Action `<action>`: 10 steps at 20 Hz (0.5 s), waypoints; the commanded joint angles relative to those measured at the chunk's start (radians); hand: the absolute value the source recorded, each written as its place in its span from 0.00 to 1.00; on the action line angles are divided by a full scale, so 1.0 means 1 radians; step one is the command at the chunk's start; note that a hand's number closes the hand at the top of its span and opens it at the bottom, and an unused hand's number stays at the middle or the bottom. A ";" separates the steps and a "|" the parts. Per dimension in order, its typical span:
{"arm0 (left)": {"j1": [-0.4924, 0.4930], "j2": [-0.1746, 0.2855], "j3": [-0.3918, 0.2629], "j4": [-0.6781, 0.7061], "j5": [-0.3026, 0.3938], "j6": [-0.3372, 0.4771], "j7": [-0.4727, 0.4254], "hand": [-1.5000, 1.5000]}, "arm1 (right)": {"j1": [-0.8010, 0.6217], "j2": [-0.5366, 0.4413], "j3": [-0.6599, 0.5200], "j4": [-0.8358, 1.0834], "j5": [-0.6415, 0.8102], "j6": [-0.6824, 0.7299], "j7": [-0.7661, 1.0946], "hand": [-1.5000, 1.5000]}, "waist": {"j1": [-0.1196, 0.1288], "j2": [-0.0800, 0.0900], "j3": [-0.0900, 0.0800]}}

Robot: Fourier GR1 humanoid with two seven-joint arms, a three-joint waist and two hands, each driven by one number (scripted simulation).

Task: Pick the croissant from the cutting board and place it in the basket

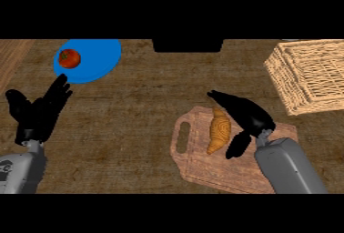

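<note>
Golden-brown, the croissant (219, 129) lies lengthwise on the wooden cutting board (203, 167), untouched as far as can be seen; the right hand (247, 119) sits just beside it on the basket side, spread apart, its fingers (225, 101) arching past the pastry's far end and the thumb (236, 145) hanging near the near end; nothing is clamped yet.

To do the grasp well, the hand should probably settle lower and shift slightly toward the croissant, so fingers and thumb close across its thick middle rather than its tapering tips; a pinch at one end would likely let it pivot or crumble; closing should wait until both sides are bracketed. Then lift straight up to clear the board before swinging toward the wicker basket (310, 77), which stands right by the board's far right corner.

The left hand (35, 113) rests open at the left edge, near a blue plate (101, 61) carrying a tomato (69, 58); it need not move.
</note>
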 commanded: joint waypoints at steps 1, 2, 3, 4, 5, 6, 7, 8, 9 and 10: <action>-0.017 0.020 0.047 0.080 0.019 -0.048 -0.051 0.50 | 0.068 0.039 0.069 -0.036 0.087 -0.046 0.029 0.00 | -0.003 0.000 0.000; 0.008 -0.009 0.021 0.026 0.002 -0.034 -0.041 0.50 | 0.072 0.007 0.046 0.002 0.097 -0.049 -0.016 0.00 | 0.000 0.000 0.000; 0.034 0.013 0.026 -0.041 0.012 -0.048 0.016 0.50 | -0.027 0.070 0.029 0.027 0.094 -0.027 0.064 0.00 | 0.004 0.000 0.000; 0.073 -0.031 -0.009 -0.103 -0.022 0.002 0.039 0.50 | 0.020 0.026 0.023 0.055 0.110 -0.052 -0.009 0.00 | 0.004 0.000 0.000; 0.088 -0.026 -0.005 -0.151 -0.013 -0.011 0.067 0.50 | 0.008 0.027 0.011 0.028 0.106 -0.017 0.006 0.00 | 0.004 -0.001 0.000; 0.044 -0.046 0.005 0.008 -0.044 -0.005 -0.065 0.50 | 0.055 0.037 0.041 -0.052 0.120 -0.006 0.047 0.00 | -0.002 0.000 0.000; 0.034 -0.042 0.012 -0.017 -0.022 -0.021 -0.016 0.50 | 0.037 0.012 0.014 0.063 0.136 -0.051 -0.041 0.00 | 0.001 0.000 0.000; -0.013 -0.001 0.059 0.091 0.008 -0.072 -0.072 0.50 | 0.041 0.003 0.022 0.072 0.154 -0.076 -0.055 0.00 | -0.002 0.001 0.000; 0.012 -0.018 0.026 -0.031 -0.019 -0.037 0.020 0.50 | 0.042 0.045 0.037 0.086 0.174 -0.081 -0.032 0.00 | 0.001 0.000 0.000; 0.067 -0.054 0.002 -0.095 -0.041 -0.004 0.014 0.50 | -0.014 0.043 0.007 0.095 0.161 -0.035 -0.023 0.00 | 0.003 0.000 0.000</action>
